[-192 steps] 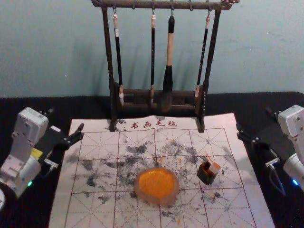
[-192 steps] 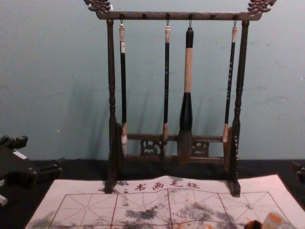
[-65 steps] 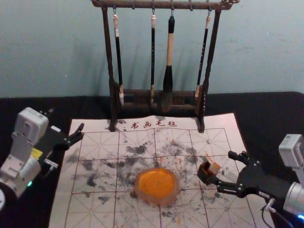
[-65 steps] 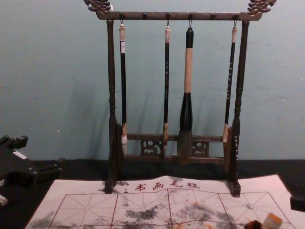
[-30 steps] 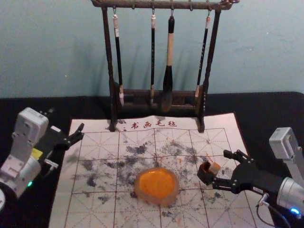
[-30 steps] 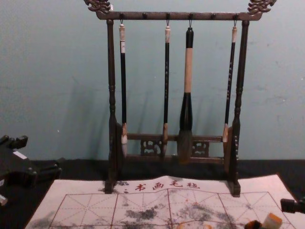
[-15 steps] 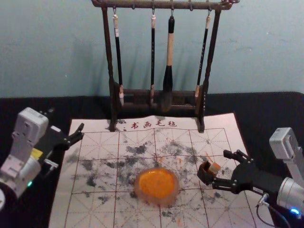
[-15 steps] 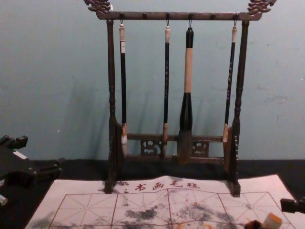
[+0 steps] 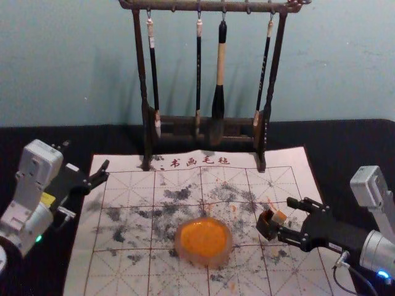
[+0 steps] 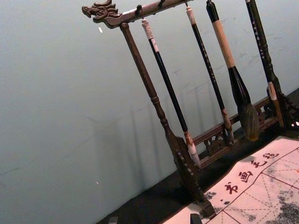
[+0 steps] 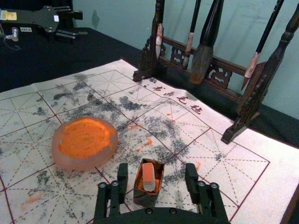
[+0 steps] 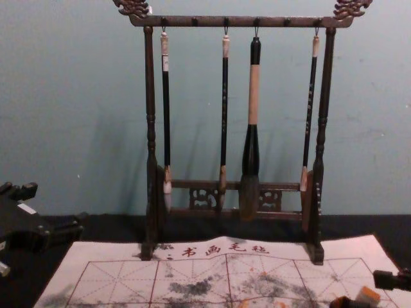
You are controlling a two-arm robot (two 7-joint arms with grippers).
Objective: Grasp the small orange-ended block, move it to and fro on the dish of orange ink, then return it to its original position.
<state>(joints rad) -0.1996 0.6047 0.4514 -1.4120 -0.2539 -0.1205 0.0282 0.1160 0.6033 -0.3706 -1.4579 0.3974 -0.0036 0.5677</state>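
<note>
Head view, right claw (image 9: 285,214) extended inward, jaws apart, near block (image 9: 279,217)

Dark wooden brush rack (image 9: 141,68): upright, feet at mat's far edge | three slim brushes (image 9: 198,74), one thick brush (image 9: 220,61): hanging from it, tips down | gridded mat (image 9: 123,277): smudged, characters (image 9: 199,161) along far edge | black tablecloth (image 9: 111,139): beneath mat | wall (image 9: 74,61): behind.

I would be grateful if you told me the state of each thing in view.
Block: resting in the box, orange end up
Box: upright, open-topped
Dish: holding orange ink
Mat: spread out, stained
Rack: standing
Brushes: hanging, tips down
Right gripper: open, fingers either side of the box
Left gripper: open, at the robot's left
</note>
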